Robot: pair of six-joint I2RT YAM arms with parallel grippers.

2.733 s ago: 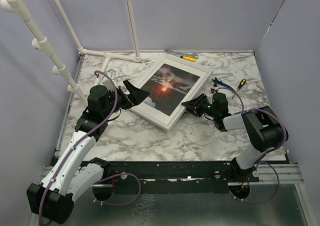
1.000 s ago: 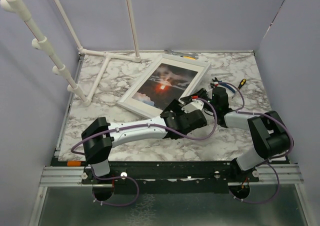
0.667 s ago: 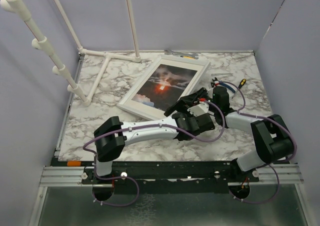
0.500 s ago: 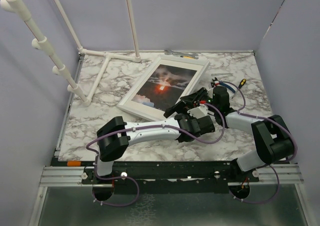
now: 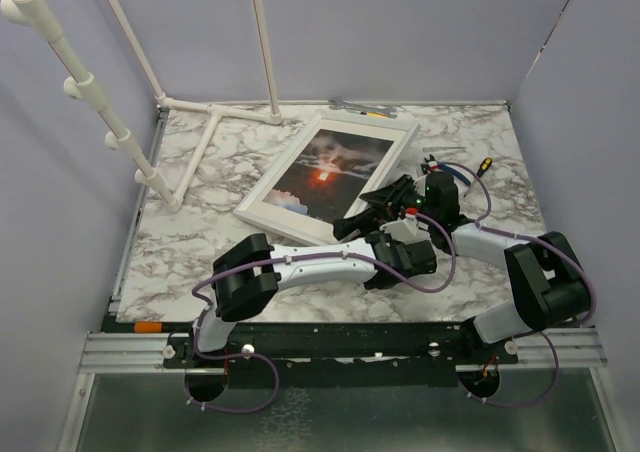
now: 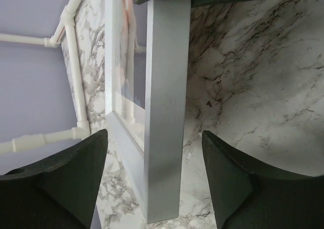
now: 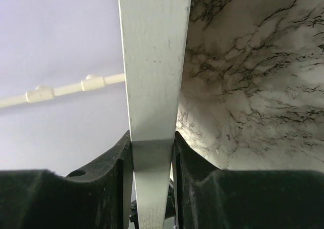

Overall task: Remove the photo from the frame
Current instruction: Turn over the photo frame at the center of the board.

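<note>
The white frame (image 5: 297, 154) rests tilted on the marble table (image 5: 190, 242), with the sunset photo (image 5: 325, 172) still in it, face up. My right gripper (image 5: 405, 198) is shut on the frame's right edge. In the right wrist view that white edge (image 7: 152, 62) is pinched between both black fingers (image 7: 111, 183). My left arm stretches across the table to the frame's near right corner. The left gripper (image 5: 362, 218) is open. Seen from the left wrist, the frame's edge (image 6: 164, 112) stands between the fingers (image 6: 61, 183), with a gap on each side.
A white pipe rack (image 5: 215, 122) stands along the left and back. Blue-handled pliers (image 5: 452, 172) and a yellow-and-black screwdriver (image 5: 482, 166) lie right of the frame. More tools (image 5: 362, 109) lie at the back edge. The two arms are close together at the frame's right side.
The left arm has swung from the frame's left side across to its near right corner. Over the last second it edged closer and its jaws narrowed. The right grip stayed put.
</note>
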